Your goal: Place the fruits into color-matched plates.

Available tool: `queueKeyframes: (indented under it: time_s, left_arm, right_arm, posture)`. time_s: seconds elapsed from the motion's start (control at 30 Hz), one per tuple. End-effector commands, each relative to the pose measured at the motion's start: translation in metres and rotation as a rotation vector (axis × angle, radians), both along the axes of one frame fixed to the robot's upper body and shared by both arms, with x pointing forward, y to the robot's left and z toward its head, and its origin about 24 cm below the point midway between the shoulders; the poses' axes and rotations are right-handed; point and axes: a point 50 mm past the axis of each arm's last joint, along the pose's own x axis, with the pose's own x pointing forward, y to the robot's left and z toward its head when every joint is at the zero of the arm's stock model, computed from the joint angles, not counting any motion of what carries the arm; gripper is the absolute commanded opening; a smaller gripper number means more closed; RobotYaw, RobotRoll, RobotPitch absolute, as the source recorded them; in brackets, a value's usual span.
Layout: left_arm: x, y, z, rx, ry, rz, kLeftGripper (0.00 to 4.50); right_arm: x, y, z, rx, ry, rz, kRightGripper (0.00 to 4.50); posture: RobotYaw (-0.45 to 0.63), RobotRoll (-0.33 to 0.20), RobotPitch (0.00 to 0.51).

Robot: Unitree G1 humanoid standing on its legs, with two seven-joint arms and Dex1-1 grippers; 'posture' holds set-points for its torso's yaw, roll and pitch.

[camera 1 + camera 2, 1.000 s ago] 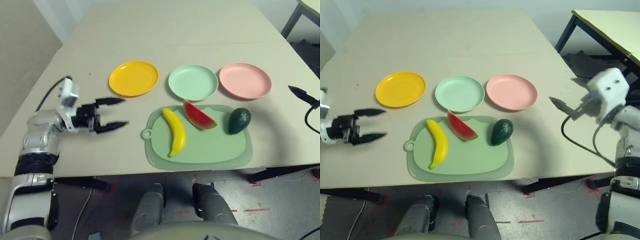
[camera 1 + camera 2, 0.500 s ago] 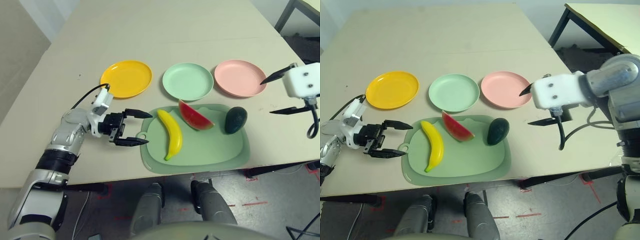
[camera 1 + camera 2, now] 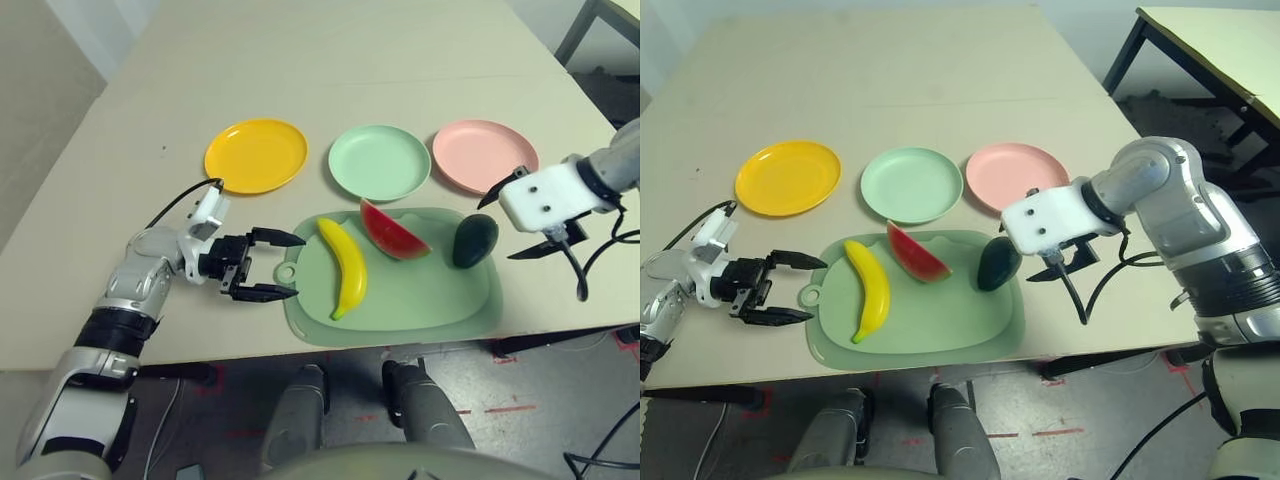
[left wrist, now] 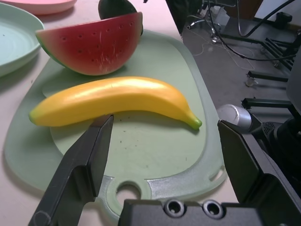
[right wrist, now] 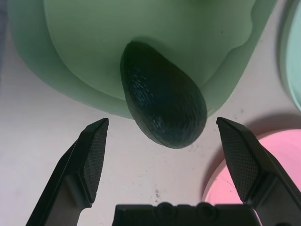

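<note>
Right tool (image 3: pixel 511 222) nearer avocado (image 3: pixel 475 241) now, open, empty. Left tool (image 3: pixel 272 265) open beside mat's (image 3: pixel 410 318) ring end. Banana (image 3: pixel 346 268), melon (image 3: pixel 393 232), avocado on mat. Plates unfilled: yellow (image 3: pixel 256 156), green (image 3: pixel 379 163), pink (image 3: pixel 485 157). Picking stage, apparently; next, straddle avocado, close.

Smooth, glossy plastic banana (image 4: pixel 113 100) ahead of the left tool (image 4: pixel 164 160); bumpy, shiny avocado (image 5: pixel 162 99) ahead of the right tool (image 5: pixel 162 141); matt, smooth worktop (image 3: pixel 300 50) beneath both.
</note>
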Motion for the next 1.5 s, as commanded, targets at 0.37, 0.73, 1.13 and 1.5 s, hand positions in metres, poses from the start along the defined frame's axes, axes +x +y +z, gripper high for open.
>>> queueKeyframes:
  time_s: [0.37,0.73,1.13,1.5]
  left_arm:
    - [-0.004,-0.003,0.000,0.015,-0.016,-0.012,4.50]
    - [-0.007,0.000,-0.002,0.033,-0.012,-0.010,4.50]
    - [-0.005,0.005,0.000,0.063,-0.031,0.002,4.50]
    - [-0.004,0.007,-0.001,0.076,-0.031,0.006,4.50]
  right_arm:
    - [0.009,0.000,-0.018,-0.063,0.006,0.013,4.48]
    - [0.015,0.008,-0.025,-0.011,0.012,-0.051,4.48]
    - [0.011,0.009,-0.028,0.011,0.047,-0.113,4.48]
    - [0.009,0.011,-0.027,0.025,0.082,-0.136,3.10]
  posture:
    - [0.01,0.000,0.174]
    - [0.01,0.000,0.178]
    - [0.00,0.000,0.176]
    - [0.00,0.000,0.176]
